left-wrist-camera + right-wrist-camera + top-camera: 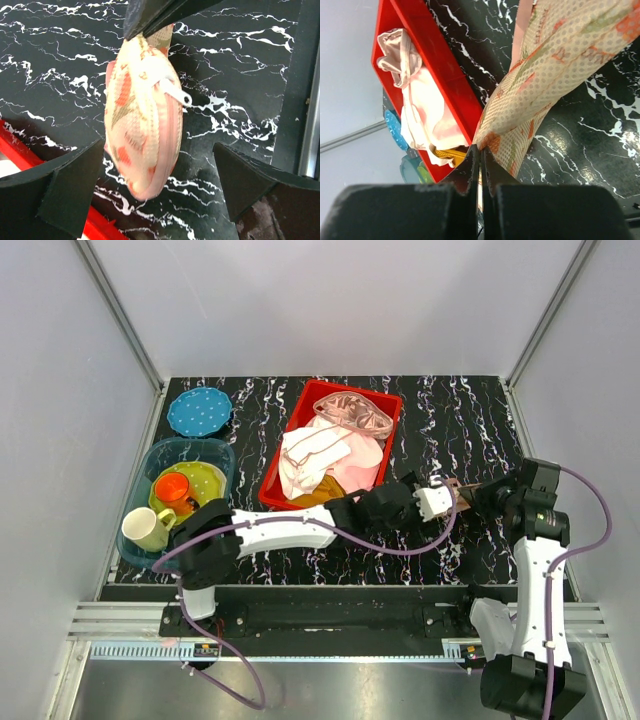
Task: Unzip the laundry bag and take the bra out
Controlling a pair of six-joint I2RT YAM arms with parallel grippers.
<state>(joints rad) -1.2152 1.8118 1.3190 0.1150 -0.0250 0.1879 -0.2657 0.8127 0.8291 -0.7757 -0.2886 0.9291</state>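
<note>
Above the counter (pixel 450 420), right of centre, your right jaws pinch the laundry bag (pixel 142 120), which hangs between your wide-spread left jaws. Your left arm (pixel 280 530) crosses the lower corner of the garment-filled red bin (pixel 440 75).

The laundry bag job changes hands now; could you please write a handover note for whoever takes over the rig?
Right gripper: shut on an edge of the laundry bag, holding it up over the table.
Left gripper: open, fingers either side of the bag.
Done: bag lifted; zip looks closed, its white pull facing the left wrist camera.
Left: grasp the pull, unzip, take out the bra, which is not in view.
</note>
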